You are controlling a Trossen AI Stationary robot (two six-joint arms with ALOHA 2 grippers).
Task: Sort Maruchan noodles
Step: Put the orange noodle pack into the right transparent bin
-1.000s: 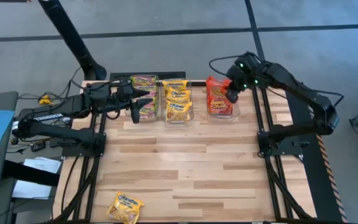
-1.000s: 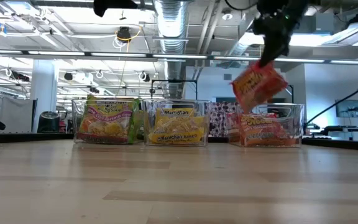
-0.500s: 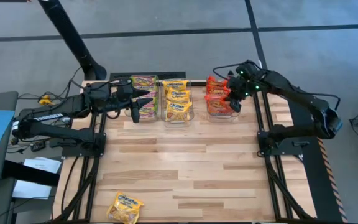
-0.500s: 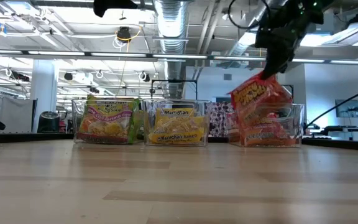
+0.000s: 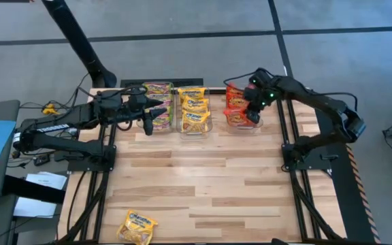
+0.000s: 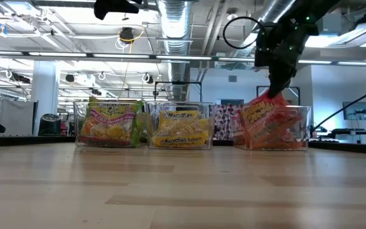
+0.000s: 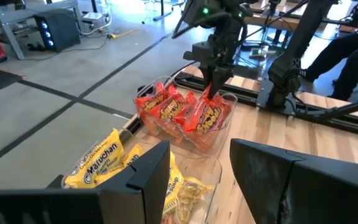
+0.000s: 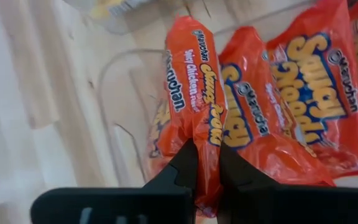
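Observation:
Three clear bins stand in a row at the table's far edge. One holds green-and-pink packets (image 5: 156, 102), one yellow packets (image 5: 194, 109), and the right bin (image 6: 304, 127) red-orange ones (image 5: 235, 95). My right gripper (image 5: 252, 110) is over the right bin, shut on a red-orange packet (image 8: 194, 93) that reaches down among the others there. My left gripper (image 7: 201, 162) hovers open above the green-and-pink bin, holding nothing. One yellow packet (image 5: 136, 226) lies flat near the table's front left corner. My right gripper pinches the red-orange packet's upper edge (image 8: 207, 138) between its two fingers, one on each face. The fingers slant steeply down from above. The packet hangs on edge below them, its lower part (image 6: 267, 124) inside the right bin beside the other red-orange packets.
The wooden table top (image 5: 203, 184) between the bins and the front edge is bare planks. Black frame rails (image 5: 291, 170) run along both sides of the table. Beyond the far edge is open workshop floor.
My right gripper has come down toward the right bin, tipping steeper, still shut on the red-orange packet. The packet hung clear above the bin a second ago; now its lower part is inside the bin.

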